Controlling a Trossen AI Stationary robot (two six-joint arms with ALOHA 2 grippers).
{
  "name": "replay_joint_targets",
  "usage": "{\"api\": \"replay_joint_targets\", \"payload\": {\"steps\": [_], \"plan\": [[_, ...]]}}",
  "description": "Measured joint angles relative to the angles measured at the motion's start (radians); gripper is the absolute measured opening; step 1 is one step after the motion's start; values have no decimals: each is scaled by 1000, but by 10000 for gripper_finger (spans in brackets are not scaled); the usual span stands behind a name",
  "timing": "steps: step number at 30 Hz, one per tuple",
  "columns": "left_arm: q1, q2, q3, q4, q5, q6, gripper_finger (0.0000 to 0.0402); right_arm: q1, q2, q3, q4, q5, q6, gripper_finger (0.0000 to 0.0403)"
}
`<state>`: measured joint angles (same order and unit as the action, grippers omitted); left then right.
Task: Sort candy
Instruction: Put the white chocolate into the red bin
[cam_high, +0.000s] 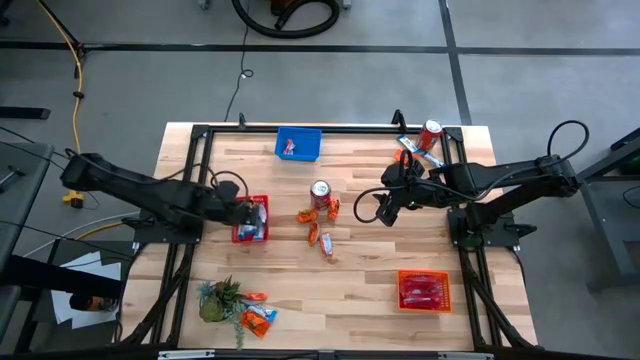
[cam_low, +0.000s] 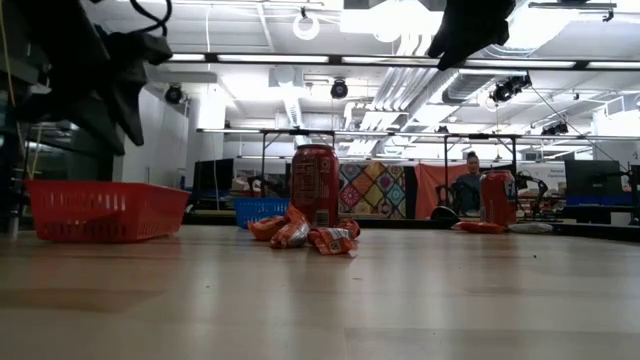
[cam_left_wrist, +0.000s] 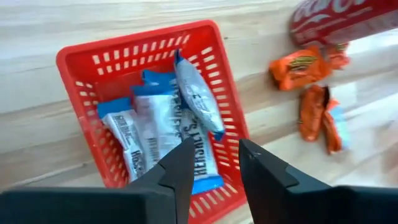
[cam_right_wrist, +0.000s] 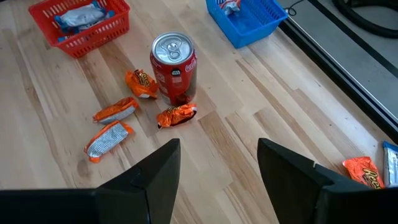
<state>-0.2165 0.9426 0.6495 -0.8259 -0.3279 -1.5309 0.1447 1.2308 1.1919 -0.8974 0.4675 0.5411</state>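
Candy (cam_high: 320, 225) lies loose near the middle of the worktop (cam_high: 360, 290): we see a few orange packets clustered around an upright red drink can (cam_high: 320, 192), one touching its base in the right wrist view. More blue-and-white packets (cam_left_wrist: 168, 127) fill the red basket (cam_high: 251, 219) at the left side, pink-red ones sit in an orange-red basket (cam_high: 424, 290) toward the near right, and a blue basket (cam_high: 299, 144) at the far edge holds a small piece. A green plant (cam_high: 220, 298) stands at the near left corner with two more packets (cam_high: 256, 312) just beside it, and a second can (cam_high: 431, 133) stands at the far right with packets near it.

The left claw (cam_left_wrist: 211, 163) hovers directly over the red basket, its fingers parted with nothing between them, the blue-and-white packets lying just beneath. The right claw (cam_right_wrist: 219, 163) hangs above bare wood to the right of the central can, spread wide and empty, the loose orange packets ahead of it beyond its fingertips.
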Motion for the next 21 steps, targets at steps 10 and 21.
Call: {"api": "replay_joint_targets", "payload": {"steps": [10,21], "plan": [[0,-152,0,247,-121,143,116,-1,0,0,34,0,13,209],[60,-236,0,870,-176,912,115,-58,-8,0,184,-16,157,209]]}}
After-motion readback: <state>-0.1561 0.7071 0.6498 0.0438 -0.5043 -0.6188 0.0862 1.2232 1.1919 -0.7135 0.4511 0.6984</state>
